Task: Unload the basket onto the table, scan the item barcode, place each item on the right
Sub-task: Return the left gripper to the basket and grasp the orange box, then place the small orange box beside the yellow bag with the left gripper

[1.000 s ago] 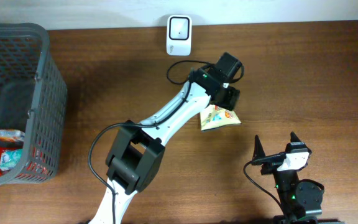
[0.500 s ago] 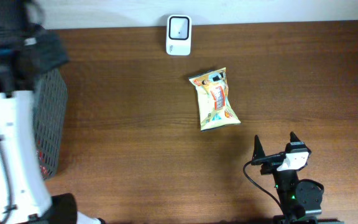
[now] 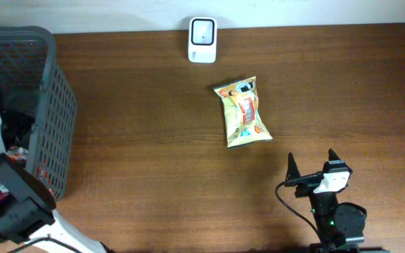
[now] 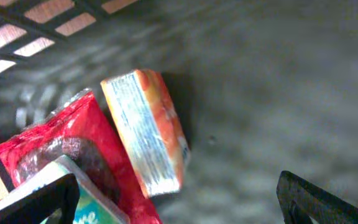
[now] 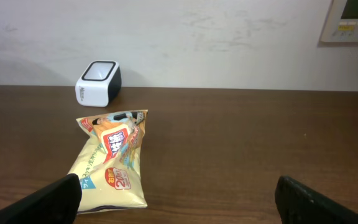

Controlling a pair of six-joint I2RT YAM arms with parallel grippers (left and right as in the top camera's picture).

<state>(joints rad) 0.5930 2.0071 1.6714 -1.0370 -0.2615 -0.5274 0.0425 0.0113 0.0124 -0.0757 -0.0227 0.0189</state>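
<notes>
At the bottom right of the overhead view, the right pincer point(image 3: 311, 164) stood parked low over the bench point(image 3: 153, 161). Its two dark fingers were spread wide and held nothing. In its own wrist view the fingertips sat in the lower corners with part of the yellow snack bag and bare wood showing between them.

At the lower left of the overhead view, the left arm point(image 3: 11, 204) was bent sharply. Its dark joint housing lay at the frame edge and a white link reached up into the grey mesh basket point(image 3: 56, 105). Its wrist camera looked down at the basket floor. There the left pincer point(image 4: 178, 186) was also spread, its tips in the lower corners and closed on nothing. Just above the left tip lay a red packet point(image 4: 55, 152), with an orange packet point(image 4: 148, 134) leaning against it, white printed side up.

Farther up, near the centre of the overhead view, the yellow snack bag point(image 3: 242, 114) lay flat on the bench, well apart from both pincers. Beyond it, at the top edge by the wall, stood the white barcode scanner point(image 3: 202, 30). The bag lay near it without touching.
</notes>
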